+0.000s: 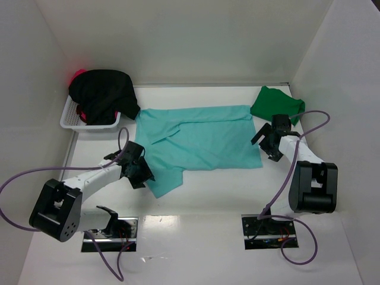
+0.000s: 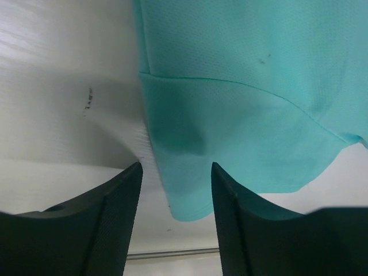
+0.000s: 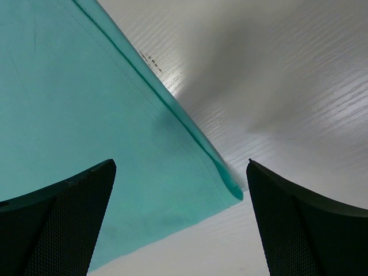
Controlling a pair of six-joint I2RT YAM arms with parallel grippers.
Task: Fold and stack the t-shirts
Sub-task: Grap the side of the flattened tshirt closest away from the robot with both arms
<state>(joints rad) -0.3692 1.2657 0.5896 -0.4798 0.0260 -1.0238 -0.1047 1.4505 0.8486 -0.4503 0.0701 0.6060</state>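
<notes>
Far left: a white basket [image 1: 72, 120] stands at the rear of the counter [image 1: 202, 205]. The black t-shirt [image 1: 104, 95] is heaped over it and hangs past its right rim. A patch of the red-pink t-shirt [image 1: 78, 75] shows behind the black one.

Left of centre: the left tool [image 1: 144, 175] is low over the counter at the near-left sleeve of the light teal t-shirt [image 1: 205, 142]. In the left wrist view its two fingers [image 2: 115, 213] stand apart. The rounded sleeve end lies in the gap between them and is not pinched.

Centre: the light teal t-shirt lies spread on the counter between the two tools, with a few creases near its left shoulder.

Right of centre: the right tool [image 1: 265, 147] is at the shirt's right edge. Its fingers [image 3: 299, 218] are spread wide on either side of a hem corner and grip nothing.

Far right: the dark green t-shirt [image 1: 277, 104] lies bunched at the rear of the counter, just beyond the right tool and just beside the teal shirt's far-right corner.
</notes>
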